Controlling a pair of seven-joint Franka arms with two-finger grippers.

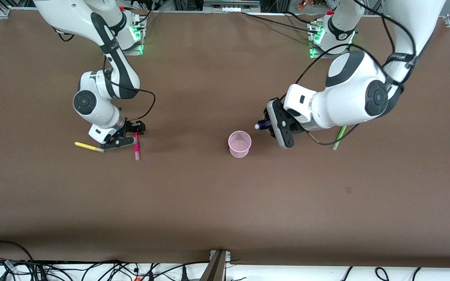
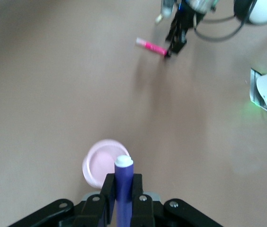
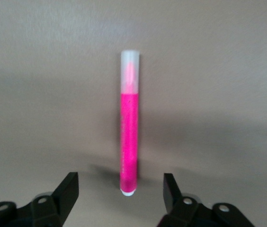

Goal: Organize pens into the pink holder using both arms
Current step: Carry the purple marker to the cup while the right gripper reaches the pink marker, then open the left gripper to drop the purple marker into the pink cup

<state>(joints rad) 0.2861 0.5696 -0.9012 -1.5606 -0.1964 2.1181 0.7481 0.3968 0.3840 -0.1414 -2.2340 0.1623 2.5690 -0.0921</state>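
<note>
While both arms work at once, two separate approaches noted.

Nearest the front camera: pink holder (image 1: 240,143), upright on the bare table (image 1: 209,203), empty, mid-table. Magenta pen (image 1: 136,145) flat on the table toward the right arm's end, long axis running toward and away from the front camera. Yellow pen (image 1: 88,146) beside it, flat, angled across, closer still to the right arm's end.

Right gripper (image 1: 125,137) low over the upper end of the magenta pen, fingers (image 3: 69,189) spread, one on each side of the barrel, not touching it. Seen from the right wrist, pen centred in the gap, long axis square to the closing line. Judged: straddle correct, squeeze on the pen's end next; slight risk of a tail-heavy pickup, since most of the barrel lies outside the grip.

Left gripper (image 1: 266,125) up in the air just beside the holder rim, toward the left arm's end, pinched tight on the purple pen (image 2: 123,184). Pale tip pointing at the holder; from the left wrist, tip overlapping the rim edge. Judged: short carry over the mouth, then tilt tip-down before release.

Farther off: green pen (image 1: 340,136) on the table, partly under the left arm, slanted, untouched.
</note>
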